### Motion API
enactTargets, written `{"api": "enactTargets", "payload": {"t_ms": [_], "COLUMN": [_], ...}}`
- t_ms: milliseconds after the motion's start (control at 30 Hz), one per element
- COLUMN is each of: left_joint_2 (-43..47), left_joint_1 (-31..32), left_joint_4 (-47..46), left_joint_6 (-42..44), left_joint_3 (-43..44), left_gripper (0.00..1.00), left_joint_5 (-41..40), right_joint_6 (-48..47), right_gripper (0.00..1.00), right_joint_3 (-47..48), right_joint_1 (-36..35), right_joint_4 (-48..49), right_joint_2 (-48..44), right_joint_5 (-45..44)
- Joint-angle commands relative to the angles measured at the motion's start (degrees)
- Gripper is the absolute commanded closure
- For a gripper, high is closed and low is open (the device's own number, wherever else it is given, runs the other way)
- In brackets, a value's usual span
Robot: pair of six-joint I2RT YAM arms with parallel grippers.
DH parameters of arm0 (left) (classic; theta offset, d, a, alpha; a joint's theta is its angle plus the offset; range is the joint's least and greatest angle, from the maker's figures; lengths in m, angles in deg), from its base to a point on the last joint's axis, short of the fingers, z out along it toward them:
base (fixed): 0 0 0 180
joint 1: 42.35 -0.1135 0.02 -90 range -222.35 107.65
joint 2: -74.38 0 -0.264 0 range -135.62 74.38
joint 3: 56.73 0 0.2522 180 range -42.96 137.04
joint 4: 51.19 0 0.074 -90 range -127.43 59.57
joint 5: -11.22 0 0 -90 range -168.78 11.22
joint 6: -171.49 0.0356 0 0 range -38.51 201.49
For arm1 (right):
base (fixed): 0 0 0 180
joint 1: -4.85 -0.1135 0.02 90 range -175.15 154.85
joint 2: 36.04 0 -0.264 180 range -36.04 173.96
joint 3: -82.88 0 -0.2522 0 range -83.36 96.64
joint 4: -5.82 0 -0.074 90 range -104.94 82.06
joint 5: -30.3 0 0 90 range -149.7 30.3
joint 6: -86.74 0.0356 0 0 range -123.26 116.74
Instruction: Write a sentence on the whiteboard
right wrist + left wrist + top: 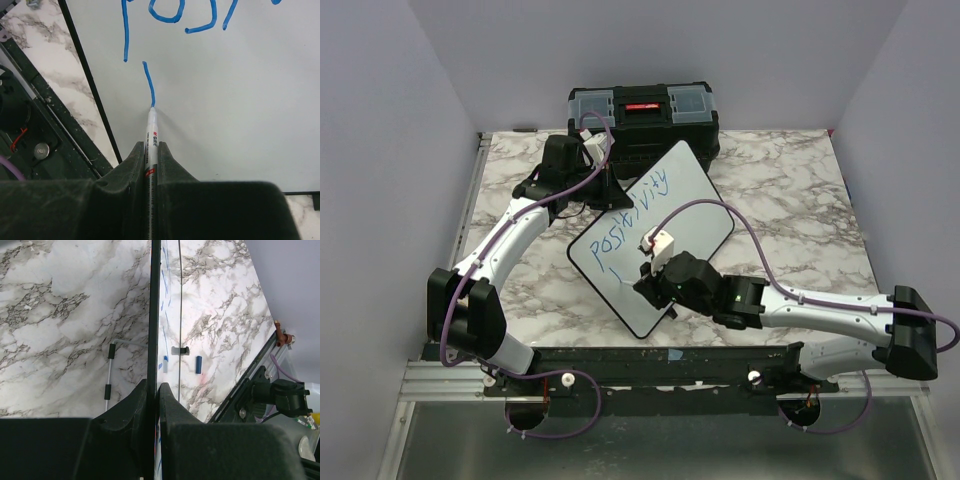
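Observation:
The whiteboard (685, 215) lies slanted on the marble table, with its surface also in the right wrist view (235, 95). The sentence (635, 213) is one blue slanted line reading "positivity", and its first letters show in the right wrist view (167, 17). A short blue stroke (148, 82) begins a second line below. My right gripper (151, 150) is shut on a white marker (150, 132) whose blue tip touches the board at the stroke's end. It also shows over the board's near corner (650, 273). My left gripper (153, 390) is shut on the whiteboard's black edge (155, 305), at the board's far-left side (608, 192).
A black toolbox (642, 115) stands behind the board at the table's back edge. The board's wire stand (109, 370) and a small blue piece (198, 364) show on the marble. A metal rail (650, 365) runs along the front. Grey walls close in the left, right and back.

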Motion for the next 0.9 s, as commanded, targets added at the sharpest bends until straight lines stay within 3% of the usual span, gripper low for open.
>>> {"api": "enactTargets", "payload": {"t_ms": [0,867], "left_joint_2": [1.2,0.5], "left_joint_1": [-0.3,-0.7], "left_joint_4": [-1.3,-2.3], "left_joint_6": [3.3,3.1], "left_joint_3": [-0.7,-0.7], "left_gripper": [1.00,1.00], "left_joint_5": [-5.0,-3.4], "right_joint_6": [0.8,0.7], "right_gripper": [0.99,0.99], "right_joint_3": [1.6,4.2], "right_joint_1": [-0.5,-0.5], "right_joint_4": [0.0,3.4], "right_joint_2": [-1.9,3.0], "right_joint_5": [0.4,-3.2]}}
